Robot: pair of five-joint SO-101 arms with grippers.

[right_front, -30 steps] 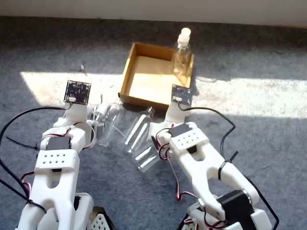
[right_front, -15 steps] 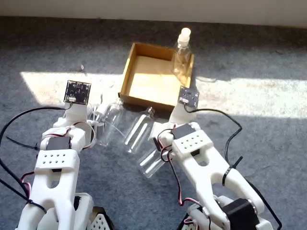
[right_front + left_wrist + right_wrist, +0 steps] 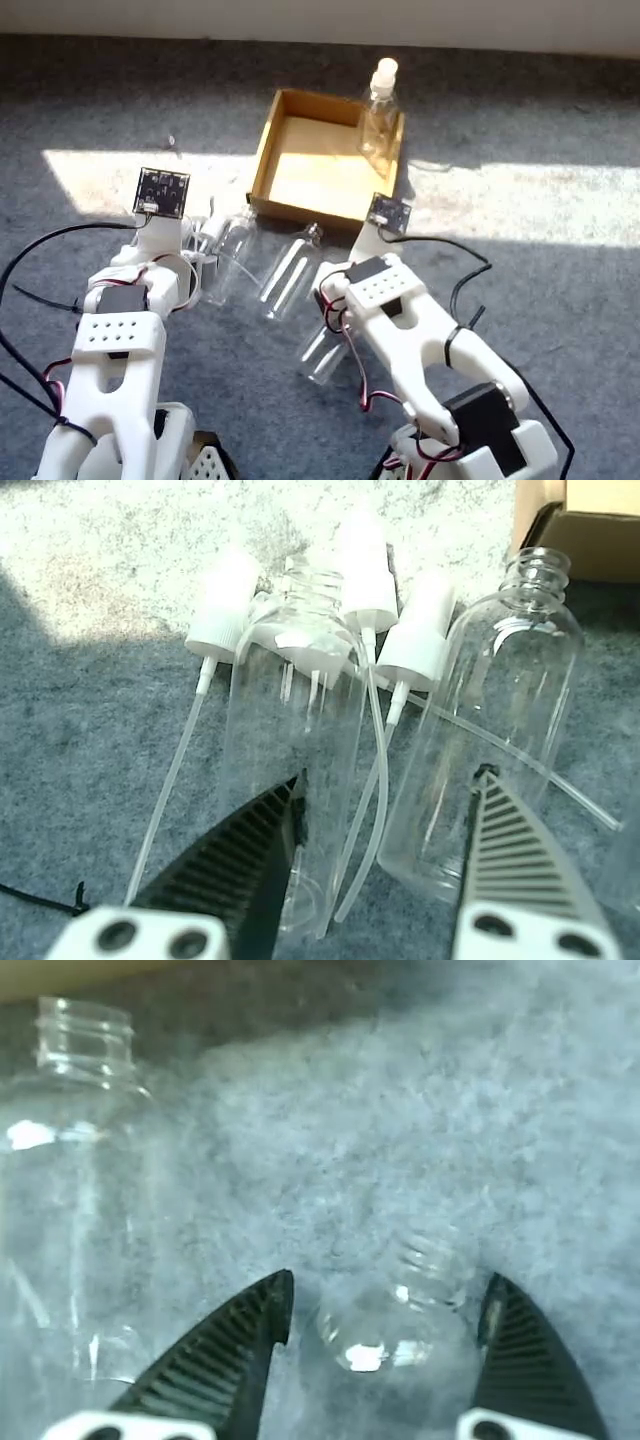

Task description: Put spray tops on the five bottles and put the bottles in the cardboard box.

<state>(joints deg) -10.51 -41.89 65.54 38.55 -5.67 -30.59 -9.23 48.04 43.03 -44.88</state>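
Grey carpet [image 3: 560,120], left jaws wide above 2 uncapped bottles [image 3: 300,740] [image 3: 500,700], right jaws wide astride another bottle's neck [image 3: 428,1260]

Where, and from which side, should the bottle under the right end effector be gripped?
Grip the bottle across its round body behind the threaded neck, from above: it lies on its side on the carpet, and the open right end effector straddles it.

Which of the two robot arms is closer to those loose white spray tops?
Left. The left gripper hangs open just short of the spray tops. The right gripper is farther off to the side, open around a capless bottle.
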